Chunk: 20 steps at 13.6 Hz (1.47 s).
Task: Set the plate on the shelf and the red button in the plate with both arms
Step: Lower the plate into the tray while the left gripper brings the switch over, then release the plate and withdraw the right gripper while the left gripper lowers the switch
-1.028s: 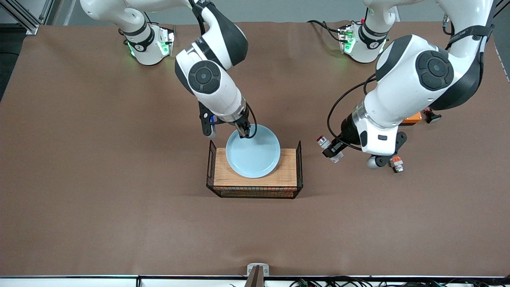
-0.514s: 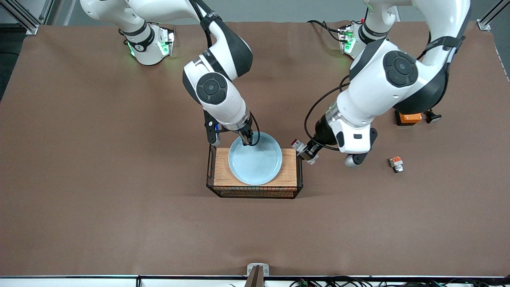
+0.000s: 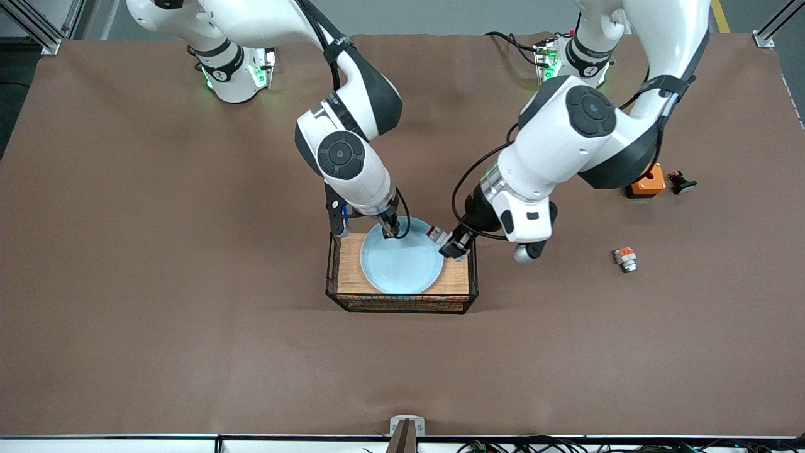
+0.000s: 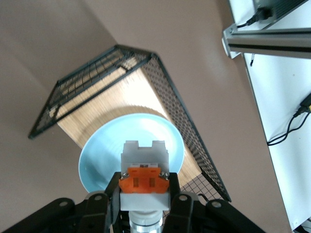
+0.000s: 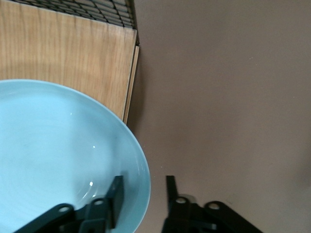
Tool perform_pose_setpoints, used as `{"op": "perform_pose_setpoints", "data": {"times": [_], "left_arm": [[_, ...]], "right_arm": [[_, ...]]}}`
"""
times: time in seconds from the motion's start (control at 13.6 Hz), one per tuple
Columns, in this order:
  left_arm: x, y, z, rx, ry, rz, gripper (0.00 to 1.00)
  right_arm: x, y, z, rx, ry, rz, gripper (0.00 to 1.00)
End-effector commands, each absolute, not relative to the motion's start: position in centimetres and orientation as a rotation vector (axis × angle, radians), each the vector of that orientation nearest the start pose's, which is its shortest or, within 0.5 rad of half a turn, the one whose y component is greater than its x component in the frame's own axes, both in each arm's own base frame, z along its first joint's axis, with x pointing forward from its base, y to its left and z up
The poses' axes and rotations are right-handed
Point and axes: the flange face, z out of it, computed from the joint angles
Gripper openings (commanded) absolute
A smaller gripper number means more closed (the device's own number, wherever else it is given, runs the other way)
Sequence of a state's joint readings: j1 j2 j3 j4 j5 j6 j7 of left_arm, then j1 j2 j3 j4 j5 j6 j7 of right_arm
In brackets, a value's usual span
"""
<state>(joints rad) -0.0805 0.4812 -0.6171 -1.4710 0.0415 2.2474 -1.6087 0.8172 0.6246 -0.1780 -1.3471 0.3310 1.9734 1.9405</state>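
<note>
The pale light-blue plate (image 3: 402,261) lies on the wooden board of a black wire basket (image 3: 402,305). My right gripper (image 3: 390,229) is at the plate's rim on the side toward the robot bases. In the right wrist view the right gripper (image 5: 143,188) is open, one finger inside the plate (image 5: 58,160) and one outside, with gaps to the rim. My left gripper (image 3: 449,244) is shut on the red button (image 3: 438,236), over the plate's edge toward the left arm's end. The left wrist view shows the button (image 4: 144,160) between the fingers, above the plate (image 4: 112,145).
The basket's wire end walls (image 4: 194,141) rise beside the plate. A stubby white-and-orange part (image 3: 624,258) lies on the table toward the left arm's end. An orange box (image 3: 646,182) and a black knob (image 3: 682,183) lie beside that arm.
The left gripper carried the red button from over the table to over the basket. The right gripper brought the plate nearer to the camera and down onto the board.
</note>
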Motion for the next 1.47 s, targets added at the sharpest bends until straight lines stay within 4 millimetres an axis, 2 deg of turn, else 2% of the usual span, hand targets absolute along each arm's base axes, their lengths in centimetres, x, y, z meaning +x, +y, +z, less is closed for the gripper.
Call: {"op": "perform_pose_setpoints", "data": {"times": [0.0,0.22,0.44,0.66,0.81,0.95,1.03,1.1,1.25,1.32,1.4], "left_arm": [[60.2,-39.9,46.9,-3.117,-1.744,0.087,0.02],[60.1,-40.8,45.1,-3.081,-1.79,0.137,0.01],[59.6,-42.6,43.6,-3.07,-1.814,0.119,0.01],[58.5,-45.1,41.7,-3.039,-1.791,0.023,0.01],[58.1,-46.2,39.7,-3.017,-1.753,-0.022,0.01],[57.6,-47.7,37.9,-3.006,-1.71,-0.075,0.03],[57.3,-48.2,36.9,-2.998,-1.687,-0.091,0.07],[57.1,-48.4,36.4,-2.994,-1.677,-0.093,0.12],[56.9,-48.7,35.7,-2.987,-1.673,-0.088,0.36],[56.8,-48.7,35.6,-2.983,-1.67,-0.085,0.52],[56.8,-48.7,35.7,-2.984,-1.66,-0.095,0.86]], "right_arm": [[55.9,46.9,38.1,-2.362,1.954,0.287,1.0],[56.8,45.4,41.6,-2.42,1.928,0.326,1.0],[55.7,43.9,45.9,-2.587,1.761,0.268,1.0],[54.5,41.2,50.6,-2.746,1.598,0.227,1.0],[53.9,38.0,53.7,-2.855,1.435,0.276,1.0],[53.6,33.4,57.1,-2.906,1.259,0.31,1.0],[52.9,31.5,58.2,-2.93,1.153,0.323,1.0],[52.3,28.7,59.3,-2.933,1.083,0.328,1.0],[50.9,24.5,60.3,-2.972,0.937,0.316,1.0],[50.3,22.3,60.6,-2.983,0.869,0.296,1.0],[49.7,20.2,60.7,-2.977,0.814,0.283,1.0]]}}
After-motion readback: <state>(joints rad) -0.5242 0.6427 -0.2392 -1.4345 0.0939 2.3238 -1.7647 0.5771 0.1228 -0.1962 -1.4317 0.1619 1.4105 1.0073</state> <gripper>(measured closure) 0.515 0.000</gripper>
